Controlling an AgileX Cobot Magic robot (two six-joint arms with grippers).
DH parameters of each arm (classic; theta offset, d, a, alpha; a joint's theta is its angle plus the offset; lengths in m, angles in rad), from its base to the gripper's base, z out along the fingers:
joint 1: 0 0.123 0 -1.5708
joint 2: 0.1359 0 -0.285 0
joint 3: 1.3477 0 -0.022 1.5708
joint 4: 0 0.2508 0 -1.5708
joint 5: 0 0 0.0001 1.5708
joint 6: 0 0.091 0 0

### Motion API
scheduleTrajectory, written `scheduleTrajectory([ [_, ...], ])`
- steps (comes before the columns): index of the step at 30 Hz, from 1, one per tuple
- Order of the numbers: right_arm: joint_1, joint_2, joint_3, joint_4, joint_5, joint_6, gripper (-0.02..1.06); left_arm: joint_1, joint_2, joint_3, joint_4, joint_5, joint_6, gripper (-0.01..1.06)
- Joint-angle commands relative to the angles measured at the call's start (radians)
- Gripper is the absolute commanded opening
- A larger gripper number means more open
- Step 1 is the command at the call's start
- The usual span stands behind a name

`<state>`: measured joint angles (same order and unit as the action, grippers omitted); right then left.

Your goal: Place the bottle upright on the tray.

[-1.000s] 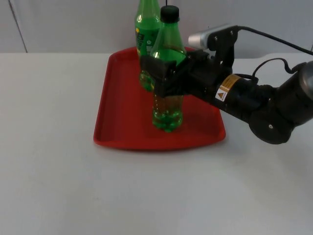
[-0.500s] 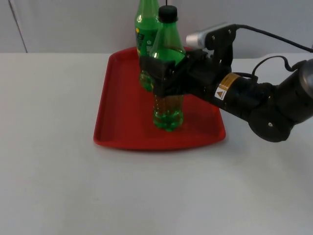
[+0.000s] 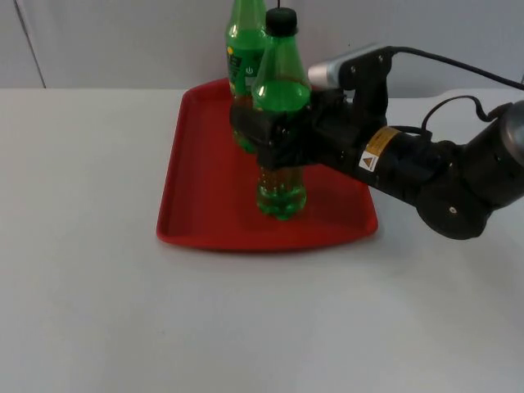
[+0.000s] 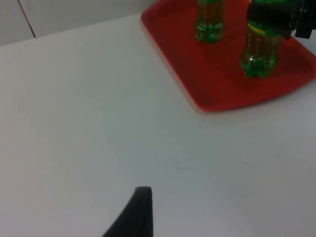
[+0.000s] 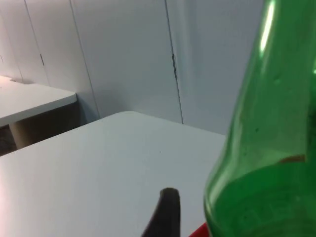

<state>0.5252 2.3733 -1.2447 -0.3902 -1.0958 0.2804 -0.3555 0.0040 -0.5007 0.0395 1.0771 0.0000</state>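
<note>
A green bottle point(image 3: 282, 78) with a black cap stands upright on the front half of the red tray point(image 3: 209, 180). My right gripper point(image 3: 274, 139) comes in from the right and is opening around the bottle's middle. The bottle's base rests on the tray floor. The right wrist view has the same bottle point(image 5: 261, 163) close beside a black fingertip point(image 5: 165, 212). In the left wrist view the same bottle point(image 4: 257, 52) stands on the tray point(image 4: 207, 74), far ahead of a black fingertip point(image 4: 136, 215). The left arm waits over the bare table.
A second green bottle point(image 3: 244, 49) stands upright at the back of the tray, just behind and left of the first one; it is also in the left wrist view point(image 4: 210, 19). White table surrounds the tray. The grey partition wall rises behind it.
My right gripper has shifted slightly left and down on the bottle. The bottle's top has leaned a touch left, its base staying in place on the tray.
</note>
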Motion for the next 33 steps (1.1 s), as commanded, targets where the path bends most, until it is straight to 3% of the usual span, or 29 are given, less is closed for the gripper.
scheduleTrajectory([
  [1,0.008,-0.002,0.004,-0.003,0.002,-0.008,0.74,-0.003,-0.004,0.005,0.002,-0.002,0.0,1.05],
  [12,0.008,-0.002,0.004,0.0,0.002,0.004,0.74,-0.003,-0.004,0.005,0.002,-0.002,0.0,1.05],
  [15,0.008,-0.002,0.004,0.0,0.002,0.004,0.79,-0.003,-0.004,0.005,0.002,-0.002,0.0,1.05],
  [19,0.008,-0.002,0.004,0.0,0.005,0.004,1.06,-0.003,-0.004,0.005,0.002,-0.002,0.0,1.05],
  [28,0.008,-0.01,0.011,-0.034,0.014,-0.002,1.05,-0.003,-0.004,0.005,0.002,-0.002,0.0,1.05],
  [33,0.008,-0.079,0.046,-0.053,0.173,-0.009,1.05,-0.003,-0.004,0.005,0.002,-0.002,0.0,1.05],
])
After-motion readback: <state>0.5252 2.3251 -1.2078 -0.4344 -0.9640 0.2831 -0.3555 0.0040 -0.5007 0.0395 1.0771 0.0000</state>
